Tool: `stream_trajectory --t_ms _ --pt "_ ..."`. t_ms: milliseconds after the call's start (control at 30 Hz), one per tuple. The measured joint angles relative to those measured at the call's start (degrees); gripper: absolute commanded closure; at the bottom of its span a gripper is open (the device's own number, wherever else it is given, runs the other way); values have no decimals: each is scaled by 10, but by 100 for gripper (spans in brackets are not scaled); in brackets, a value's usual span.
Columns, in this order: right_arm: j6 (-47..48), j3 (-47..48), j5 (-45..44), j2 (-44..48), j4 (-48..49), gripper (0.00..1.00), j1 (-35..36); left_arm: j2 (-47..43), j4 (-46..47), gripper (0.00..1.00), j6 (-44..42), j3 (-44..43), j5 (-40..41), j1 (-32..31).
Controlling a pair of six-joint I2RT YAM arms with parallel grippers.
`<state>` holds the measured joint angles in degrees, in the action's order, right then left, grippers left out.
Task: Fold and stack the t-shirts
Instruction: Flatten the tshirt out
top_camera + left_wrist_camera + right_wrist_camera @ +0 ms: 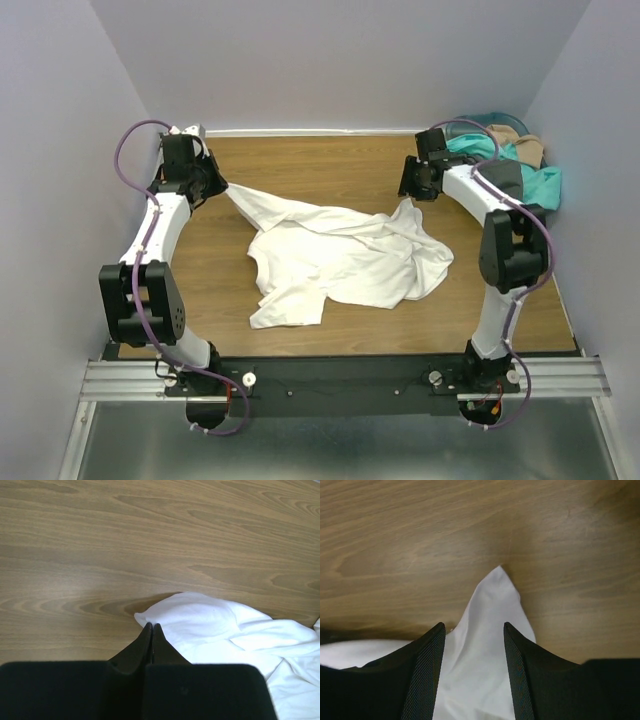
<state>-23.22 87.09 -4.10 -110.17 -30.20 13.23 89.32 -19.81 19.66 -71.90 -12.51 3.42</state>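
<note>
A large white t-shirt (340, 262) lies crumpled in the middle of the wooden table. One corner is drawn out in a taut strip toward the back left, up to my left gripper (220, 188). In the left wrist view that gripper (152, 626) is shut, with the shirt's edge (200, 622) at its tips. My right gripper (412, 192) is open over the shirt's back right corner. In the right wrist view a peak of the white fabric (487, 610) rises between the spread fingers (425, 670) of the right gripper (474, 626). A teal t-shirt (540, 185) and a tan t-shirt (528, 150) are heaped at the back right.
The heap sits in a round teal basket (500, 118) in the back right corner, just behind the right arm. Purple-white walls close in the table on the left, back and right. Bare wood (320, 160) shows behind the white shirt.
</note>
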Motion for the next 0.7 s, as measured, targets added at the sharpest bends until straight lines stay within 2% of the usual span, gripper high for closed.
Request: stream_trajectory --t_ms 233,700 --pt "19 74 -10 -100 6 43 -14 -17 1 100 1 10 -6 0" --pt "31 108 -11 -154 20 48 -20 -21 3 100 1 28 -13 0"
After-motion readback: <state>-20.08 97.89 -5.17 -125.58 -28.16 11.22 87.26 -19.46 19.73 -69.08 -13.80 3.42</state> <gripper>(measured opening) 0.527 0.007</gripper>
